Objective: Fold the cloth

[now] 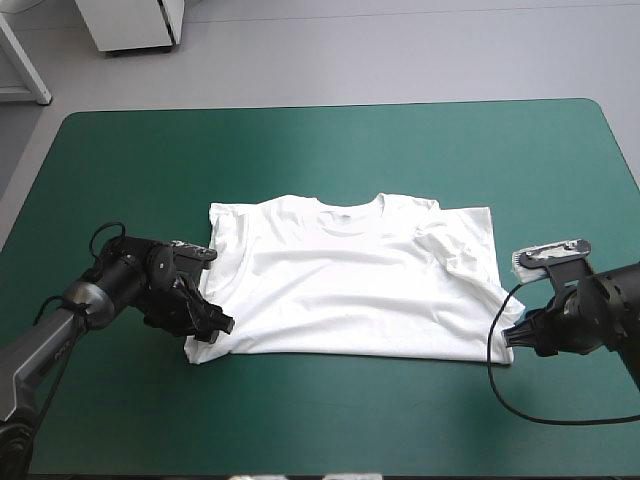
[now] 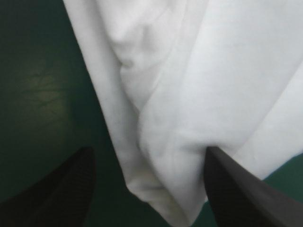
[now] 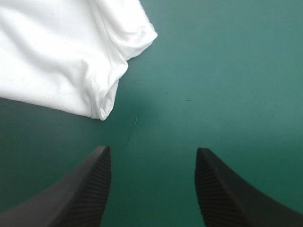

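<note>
Teal-green cover (image 1: 320, 150) fills the high view, and the white T-shirt (image 1: 350, 290) lies spread flat in the middle of it, collar toward the far edge, a short sleeve folded in along each side. Down at the shirt's near corner we have the left gripper (image 1: 212, 328), tips right at the hem. Across the way the right gripper (image 1: 517, 335) sits raised, just beside the opposite near corner. Over to the left wrist view: the black fingers (image 2: 57, 194) stand spread wide, and the rumpled corner of the T-shirt (image 2: 189, 94) runs straight in between them, its tip reaching back toward the wrist. The cloth lies loose in the gap, white fabric filling most of what lies ahead, with a strip of cover ahead of one finger. Now the right wrist view: these fingers (image 3: 222, 189) stand apart too, with bare cover between them. The T-shirt's corner (image 3: 61, 56) lies ahead and off to one side, apart from both fingers, its hem rolled into a soft fold.
</note>
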You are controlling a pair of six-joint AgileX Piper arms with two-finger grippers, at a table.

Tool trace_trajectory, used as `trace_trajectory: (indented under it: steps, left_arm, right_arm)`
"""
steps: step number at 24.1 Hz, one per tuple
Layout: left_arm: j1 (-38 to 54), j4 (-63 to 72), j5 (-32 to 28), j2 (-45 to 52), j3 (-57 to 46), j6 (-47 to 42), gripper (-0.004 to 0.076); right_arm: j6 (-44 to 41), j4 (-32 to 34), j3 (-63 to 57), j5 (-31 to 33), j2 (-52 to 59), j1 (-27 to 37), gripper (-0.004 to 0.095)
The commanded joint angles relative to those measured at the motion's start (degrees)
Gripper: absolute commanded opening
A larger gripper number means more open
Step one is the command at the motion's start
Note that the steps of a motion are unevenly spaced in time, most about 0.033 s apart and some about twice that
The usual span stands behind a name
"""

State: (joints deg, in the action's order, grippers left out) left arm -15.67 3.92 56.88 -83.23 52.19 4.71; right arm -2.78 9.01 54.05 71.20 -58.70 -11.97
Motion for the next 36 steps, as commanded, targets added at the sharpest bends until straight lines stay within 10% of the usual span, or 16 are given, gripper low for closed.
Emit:
trace_trajectory:
  steps: [1,10,16,36]
  left_arm:
    - [-0.35,0.83,-0.78,0.32,-0.12,-0.42,0.0483]
    - [-0.35,8.89,-2.98,-1.55,-2.37,3.07,0.0452]
    - [-0.35,11.58,-3.60,-3.99,-3.07,6.00,-0.0006]
    - [-0.35,11.29,-1.80,-3.99,-3.07,7.98,-0.0009]
  right_arm:
    - [0.36,1.43,1.54,0.41,0.80,0.27,0.0509]
    - [0.23,-0.40,1.41,0.41,0.80,0.27,0.0509]
    - [-0.11,-0.31,-0.51,0.41,0.13,0.27,0.0510]
    - [2.78,-10.24,-6.34,-17.95,-24.43,0.27,0.0509]
